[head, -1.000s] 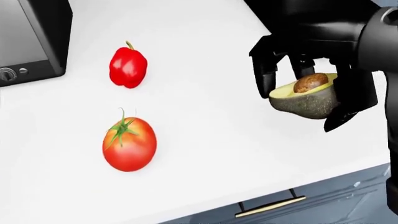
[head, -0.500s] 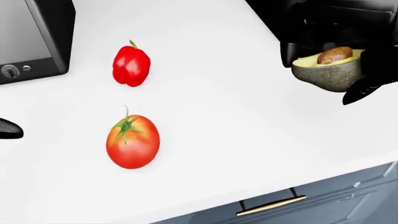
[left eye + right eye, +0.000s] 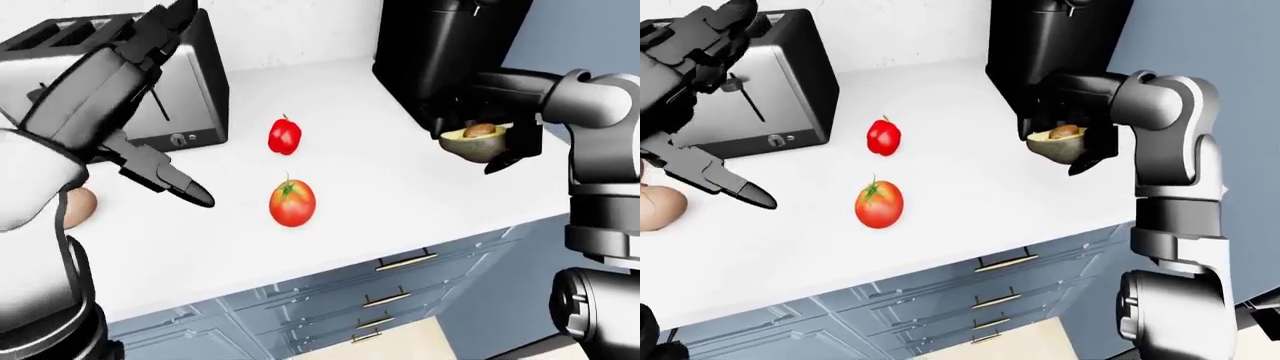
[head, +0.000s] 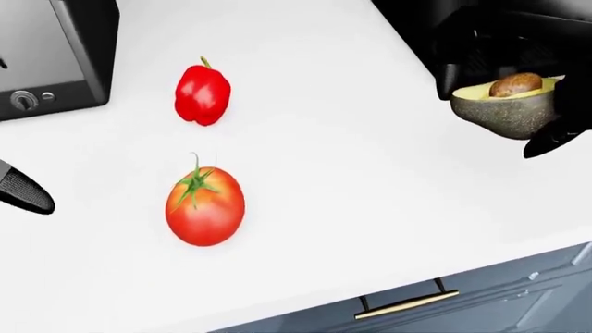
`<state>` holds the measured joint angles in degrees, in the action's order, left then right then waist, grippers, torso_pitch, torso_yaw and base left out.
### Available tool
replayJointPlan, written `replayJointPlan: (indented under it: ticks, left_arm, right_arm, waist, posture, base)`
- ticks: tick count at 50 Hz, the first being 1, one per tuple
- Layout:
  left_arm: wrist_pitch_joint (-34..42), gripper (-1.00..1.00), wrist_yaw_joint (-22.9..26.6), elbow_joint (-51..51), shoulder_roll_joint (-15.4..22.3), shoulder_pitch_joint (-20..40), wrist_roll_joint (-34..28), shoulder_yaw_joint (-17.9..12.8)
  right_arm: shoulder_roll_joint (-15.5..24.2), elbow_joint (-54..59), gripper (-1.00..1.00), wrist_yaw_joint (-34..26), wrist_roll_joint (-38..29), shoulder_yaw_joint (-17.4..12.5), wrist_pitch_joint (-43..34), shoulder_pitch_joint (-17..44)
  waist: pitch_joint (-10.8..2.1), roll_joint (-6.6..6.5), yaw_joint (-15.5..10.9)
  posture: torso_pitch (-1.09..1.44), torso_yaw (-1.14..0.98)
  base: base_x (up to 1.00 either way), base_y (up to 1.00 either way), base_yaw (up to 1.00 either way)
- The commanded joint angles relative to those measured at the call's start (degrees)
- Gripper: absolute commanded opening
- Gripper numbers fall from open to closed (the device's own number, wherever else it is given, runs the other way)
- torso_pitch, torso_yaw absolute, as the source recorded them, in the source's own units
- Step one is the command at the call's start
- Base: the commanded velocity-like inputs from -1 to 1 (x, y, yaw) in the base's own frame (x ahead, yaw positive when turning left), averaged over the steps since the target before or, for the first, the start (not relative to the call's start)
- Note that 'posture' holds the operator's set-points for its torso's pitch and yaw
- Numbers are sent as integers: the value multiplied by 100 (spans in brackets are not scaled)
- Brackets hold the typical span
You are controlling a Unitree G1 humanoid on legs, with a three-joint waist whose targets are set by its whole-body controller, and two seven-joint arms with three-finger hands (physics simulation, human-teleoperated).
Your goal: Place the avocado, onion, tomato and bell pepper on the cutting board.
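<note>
While no cutting board shows in any view, the right hand (image 3: pixel 1065 142) grips the avocado (image 4: pixel 504 105) half, cut face up, lifted off the counter (image 4: pixel 352 180) at the head view's right edge. Left hand (image 3: pixel 110 97) hovers with fingers spread, empty, nearer the tomato (image 4: pixel 205 205) and bell pepper (image 4: pixel 203 94), both to its right.

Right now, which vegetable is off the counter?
The avocado half, pit up, gripped in the right hand above the counter. The tomato and bell pepper both lie on the counter untouched.
</note>
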<state>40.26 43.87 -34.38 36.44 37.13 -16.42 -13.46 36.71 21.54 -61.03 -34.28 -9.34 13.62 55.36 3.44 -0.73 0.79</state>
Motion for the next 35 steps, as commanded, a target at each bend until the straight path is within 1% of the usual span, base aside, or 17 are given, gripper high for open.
replayJointPlan:
  ticks: [1,6,10,12,14,17,22,24,27,29,31,35]
  left_arm:
    - [-200,100,240,-31,12,194,-346,-86]
    - [-530,100,683,34,-191,320,-801,26]
    - [-643,100,977,158,-335,610,-1056,163]
    - [-744,100,1123,159,-416,664,-1141,201]
    - [-979,100,1214,285,-429,751,-1283,281]
    - [-1362,100,1328,385,-565,784,-1502,377]
    - [-1517,100,1535,414,-850,865,-1732,436]
    - [-1451,100,1684,355,-944,923,-1806,484]
    - [-1671,100,1787,449,-981,939,-1869,504]
    - [-1748,100,1869,509,-1009,966,-1894,521]
    - [-1761,100,1959,488,-1062,1009,-1944,549]
    - [-1967,100,2011,643,-1146,1145,-2051,638]
  right_arm:
    - [115,-145,-100,184,69,-110,117,241]
    - [145,23,-100,250,35,-110,176,288]
    - [178,61,-100,266,38,-121,193,290]
    - [186,31,-100,230,57,-126,181,282]
    - [197,84,-100,255,52,-122,210,295]
    - [192,86,-100,257,57,-122,212,281]
    - [196,128,-100,311,51,-126,281,217]
    - [197,91,-100,253,61,-127,255,211]
    - [231,200,-100,264,39,-117,267,359]
    - [226,169,-100,270,53,-128,273,291]
    - [241,223,-100,266,52,-123,269,354]
    - [224,198,-100,308,57,-130,269,297]
  waist:
    - [-165,26,-11]
    - [-172,58,-16]
    - [-172,90,-31]
    - [-170,104,-38]
    - [-166,111,-42]
    - [-165,124,-49]
    - [-174,147,-58]
    - [-171,156,-58]
    - [-170,165,-58]
    - [-169,166,-62]
    - [-163,166,-69]
    - [-162,180,-72]
  posture:
    - [0,0]
    - [0,0]
    - [0,0]
    - [0,0]
    - [0,0]
    - [0,0]
    - [0,0]
    - [0,0]
    - [0,0]
    - [0,0]
    - [0,0]
    - [0,0]
  base:
    - [0,0,0]
    - [0,0,0]
    - [0,0,0]
    - [0,0,0]
    - [0,0,0]
    - [0,0,0]
    - [0,0,0]
    - [0,0,0]
    - [0,0,0]
    - [0,0,0]
    - [0,0,0]
    - [0,0,0]
